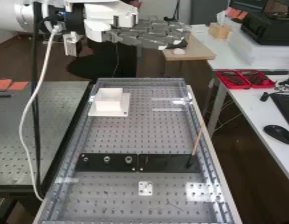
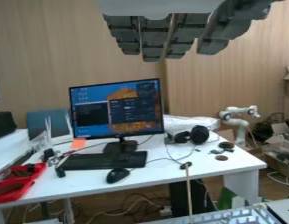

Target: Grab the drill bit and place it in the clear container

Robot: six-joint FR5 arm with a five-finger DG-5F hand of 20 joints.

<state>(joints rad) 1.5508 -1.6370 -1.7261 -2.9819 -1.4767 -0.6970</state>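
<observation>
The hand is level above the far end of the perforated surface, well apart from everything on it; its fingers are straight and side by side, with narrow gaps in the wrist view, where the upper part of the hand is cut off; the white arm is cut off by the high view's edge. Which thing is the drill bit I cannot tell; a thin tan rod leans over the right end of the black plates, its foot at a dark piece too small to make out, and three round metal pieces sit toward the left end, their detail equally hard to read. A white square box stands on a white base plate at the far left; its inside is hard to make out, and whether it is the clear container I cannot tell; glare hides part of a see-through piece to its right.
</observation>
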